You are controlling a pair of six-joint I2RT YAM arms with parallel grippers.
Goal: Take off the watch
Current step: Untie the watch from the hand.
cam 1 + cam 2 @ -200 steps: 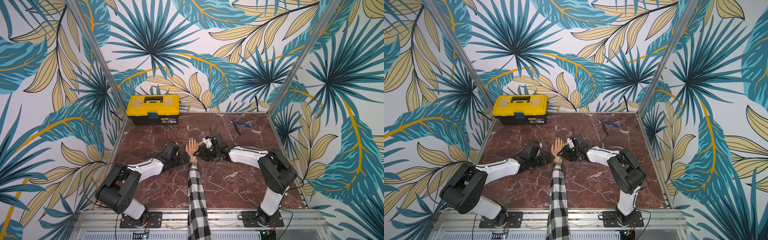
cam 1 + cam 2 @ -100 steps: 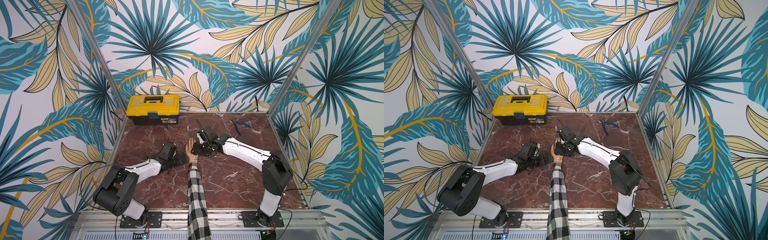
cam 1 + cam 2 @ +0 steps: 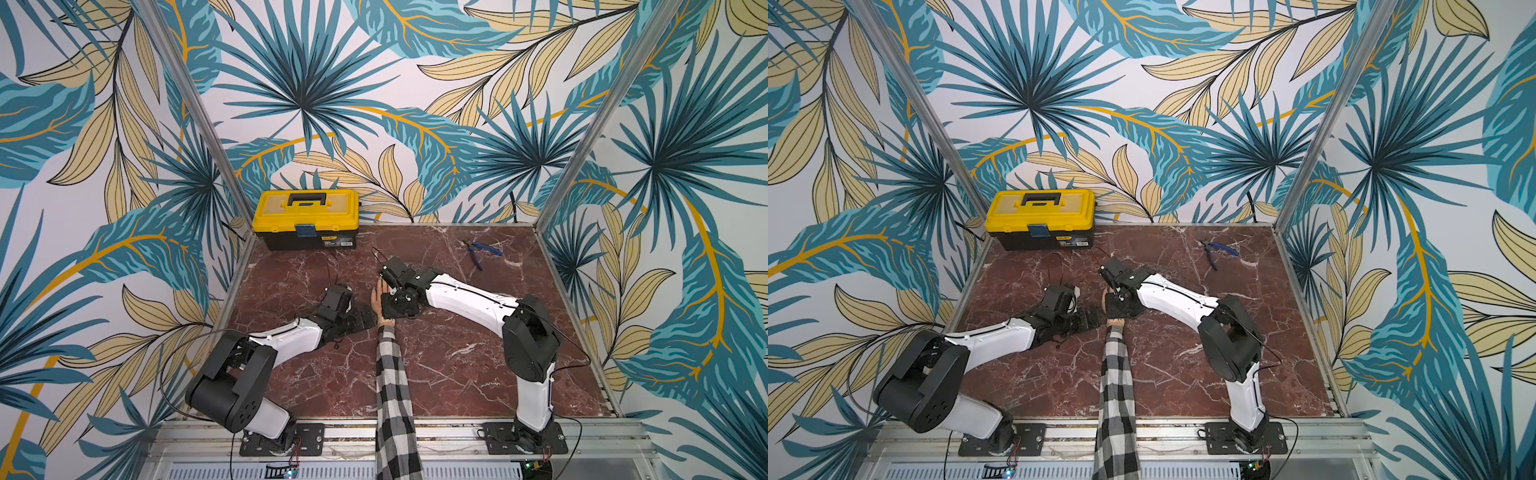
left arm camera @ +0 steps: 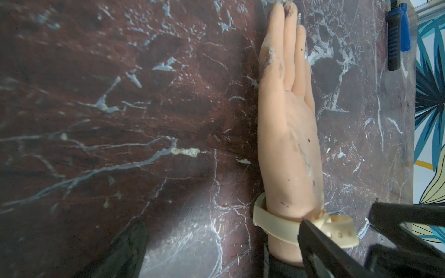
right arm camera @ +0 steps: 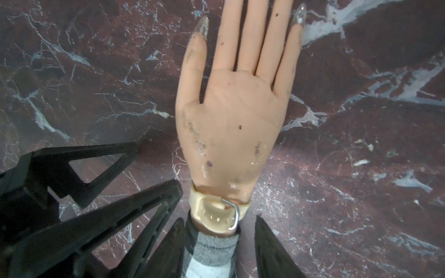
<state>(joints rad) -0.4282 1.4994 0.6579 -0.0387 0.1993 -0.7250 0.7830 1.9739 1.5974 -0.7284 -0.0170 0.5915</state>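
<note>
The watch, a small one with a thin beige strap and a silver metal buckle, is still around the wrist of the peach plastic mannequin hand. In both top views it sits near the middle of the frame, just where the black-and-white checked sleeve ends, on the dark red marble table. Its round face does not show.

The strap end sticks out loose, but the strap still goes through the buckle. So I think the job is at the unbuckling step.

The right gripper hangs over the wrist with its jaws apart, one on each side, holding nothing. The left gripper is wide open beside the wrist, with one fingertip right by the strap.

Next, one gripper likely needs to pinch the loose end and pull it out of the buckle. It should pull gently so the hand does not slide.
</note>
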